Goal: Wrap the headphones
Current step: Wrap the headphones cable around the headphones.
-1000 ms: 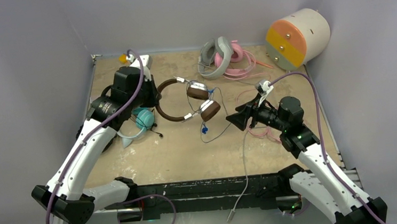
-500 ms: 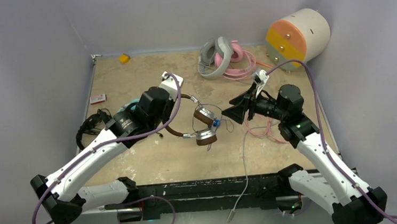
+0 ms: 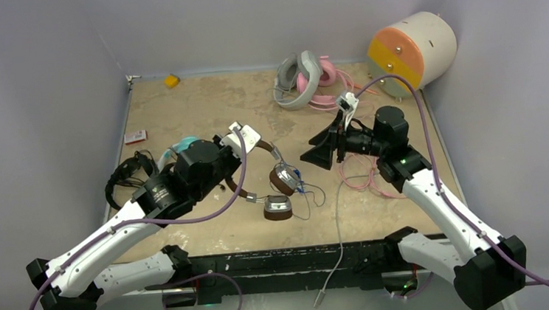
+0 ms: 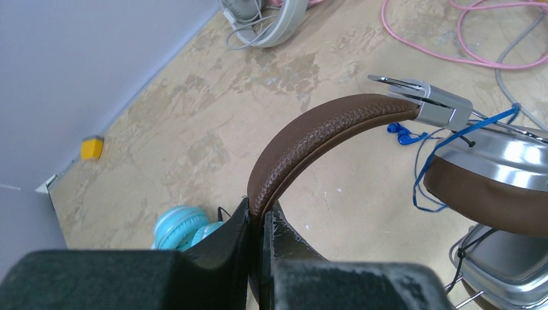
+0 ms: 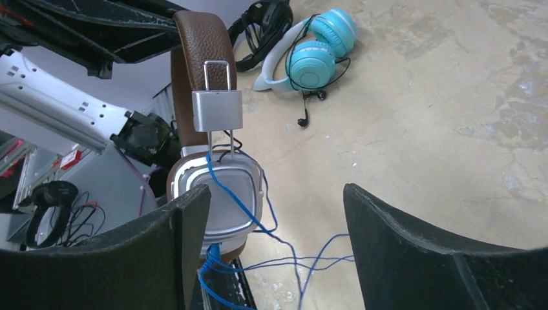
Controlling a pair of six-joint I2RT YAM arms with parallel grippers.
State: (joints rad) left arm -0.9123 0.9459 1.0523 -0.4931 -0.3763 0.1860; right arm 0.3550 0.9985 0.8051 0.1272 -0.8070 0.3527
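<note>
Left gripper (image 4: 262, 219) is clamping the brown headphones (image 4: 323, 126) by the headband.
The headphones are being held just right of the teal pair (image 5: 313, 61); farther right of that pair, the right gripper (image 5: 274, 206) is gaping, its 2 fingers facing an earcup.

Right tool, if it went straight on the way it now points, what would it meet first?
Most likely the brown headphones. Their silver ear cup hangs just ahead of the open right tool, toward its left finger. Depth is hard to judge from the wrist view, so the gap is unclear.

Lab test cell: grey walls (image 3: 283, 14) box a scuffed table (image 3: 179, 103).
</note>
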